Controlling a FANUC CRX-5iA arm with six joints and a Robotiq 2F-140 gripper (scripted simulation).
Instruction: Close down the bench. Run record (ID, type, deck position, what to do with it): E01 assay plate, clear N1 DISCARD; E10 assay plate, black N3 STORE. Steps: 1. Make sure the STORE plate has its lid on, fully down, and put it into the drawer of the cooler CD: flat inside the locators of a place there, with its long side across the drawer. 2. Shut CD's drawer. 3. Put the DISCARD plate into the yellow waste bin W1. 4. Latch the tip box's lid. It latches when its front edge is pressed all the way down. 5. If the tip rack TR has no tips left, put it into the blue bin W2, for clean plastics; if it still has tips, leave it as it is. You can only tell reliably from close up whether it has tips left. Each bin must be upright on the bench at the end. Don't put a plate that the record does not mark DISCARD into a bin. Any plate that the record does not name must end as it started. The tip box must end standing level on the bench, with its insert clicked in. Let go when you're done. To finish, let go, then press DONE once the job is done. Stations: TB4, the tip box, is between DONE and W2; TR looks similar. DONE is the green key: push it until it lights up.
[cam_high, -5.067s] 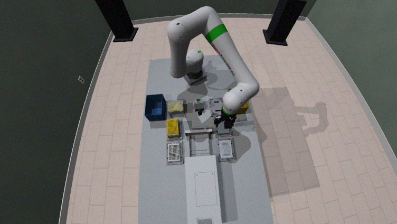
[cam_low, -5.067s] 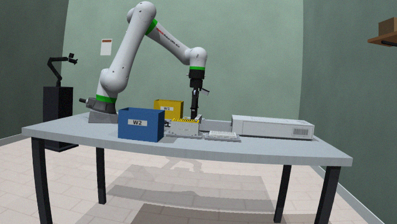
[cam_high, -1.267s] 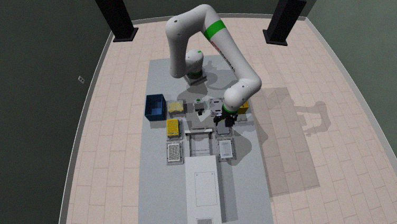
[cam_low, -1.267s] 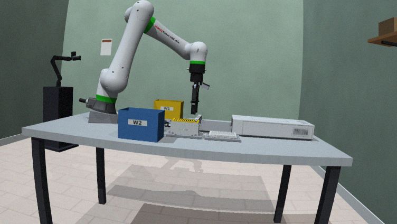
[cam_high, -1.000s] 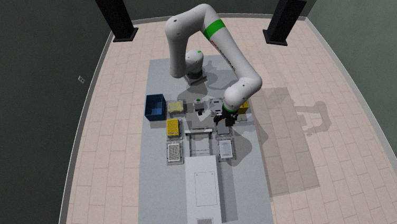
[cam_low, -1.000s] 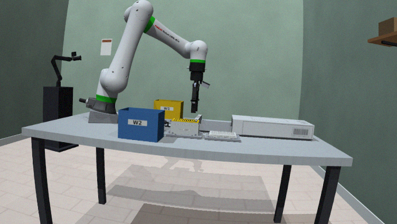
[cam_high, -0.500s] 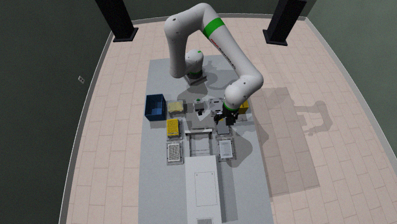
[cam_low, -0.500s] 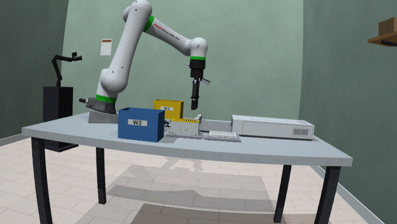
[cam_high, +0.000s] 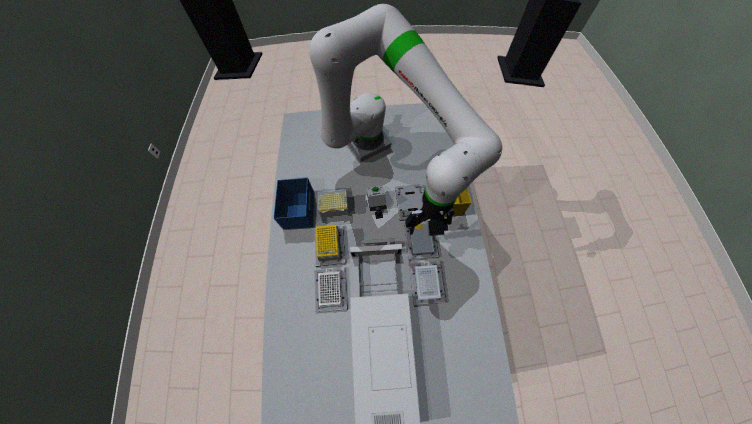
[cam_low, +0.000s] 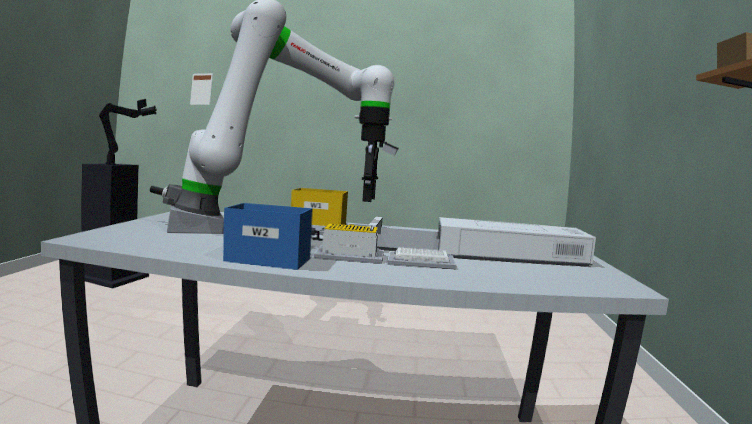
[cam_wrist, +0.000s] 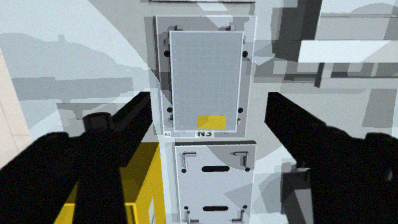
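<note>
Hanging high above the bench, the gripper (cam_wrist: 207, 135) points straight down with its black fingers spread apart and nothing between them. Below it, in the wrist view, the lidded STORE plate (cam_wrist: 206, 75) lies flat in its nest marked N3, a yellow tag near its close end. The yellow bin W1 (cam_low: 318, 205) stands just beside that nest, and the cooler's drawer (cam_high: 378, 271) is pulled open.

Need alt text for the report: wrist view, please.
Open gripper, holding nothing, looks down on a lidded plate with a yellow tag in nest N3. An unoccupied nest lies nearer the camera, the yellow bin lower left.
</note>
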